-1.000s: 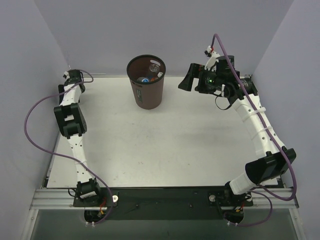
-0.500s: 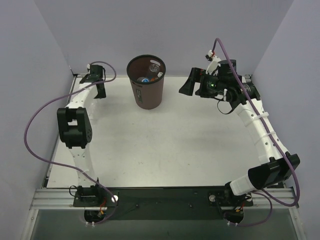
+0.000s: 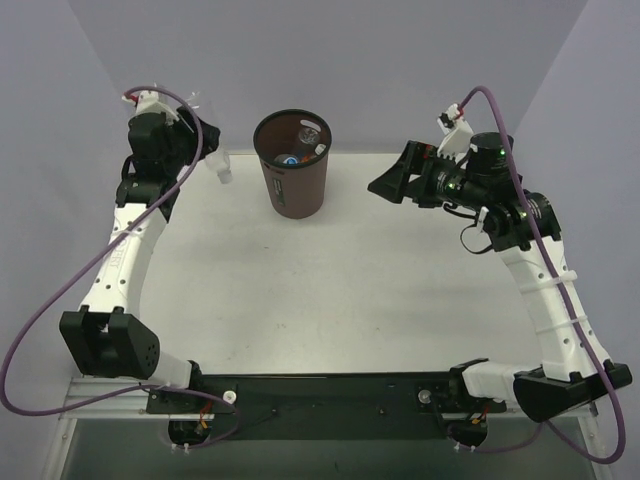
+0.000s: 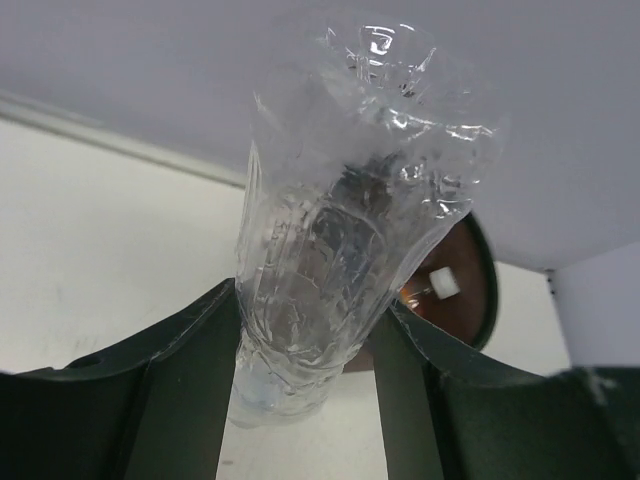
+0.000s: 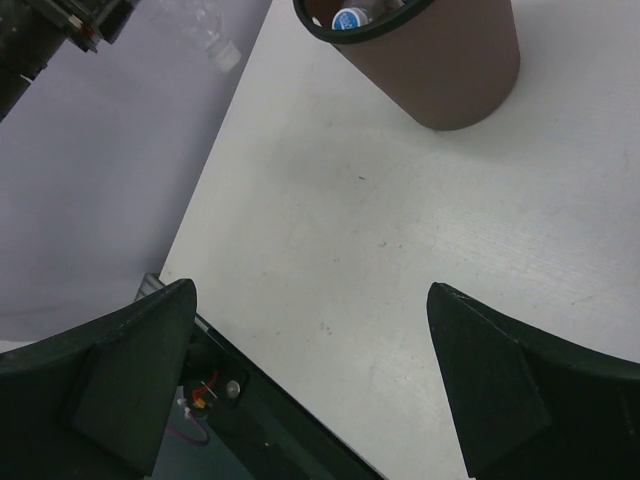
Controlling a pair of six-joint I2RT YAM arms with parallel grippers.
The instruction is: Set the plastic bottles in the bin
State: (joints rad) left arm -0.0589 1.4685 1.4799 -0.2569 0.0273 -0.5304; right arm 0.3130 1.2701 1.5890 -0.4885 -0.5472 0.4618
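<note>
My left gripper [image 3: 213, 150] is raised at the back left, shut on a clear crumpled plastic bottle [image 3: 222, 166]. The bottle hangs to the left of the bin [image 3: 293, 185], apart from it. In the left wrist view the bottle [image 4: 335, 240] fills the gap between both fingers of the left gripper [image 4: 308, 305], with the bin [image 4: 478, 300] behind it. The bin is dark brown with a black rim. Two other bottles [image 3: 297, 157] lie inside it, one with a blue cap [image 5: 350, 18]. My right gripper [image 3: 383, 183] hovers open to the right of the bin, with nothing between its fingers.
Purple walls close in the white table [image 3: 330, 290] at the back and both sides. The black base rail [image 3: 330, 392] runs along the near edge. Purple cables loop off both arms. The right wrist view shows the left gripper [image 5: 60, 35] with its bottle [image 5: 213, 40] high at the left.
The left arm has unfolded from the back left corner and risen toward the bin with the clear bottle in its grip. The right arm has shifted only a little.
</note>
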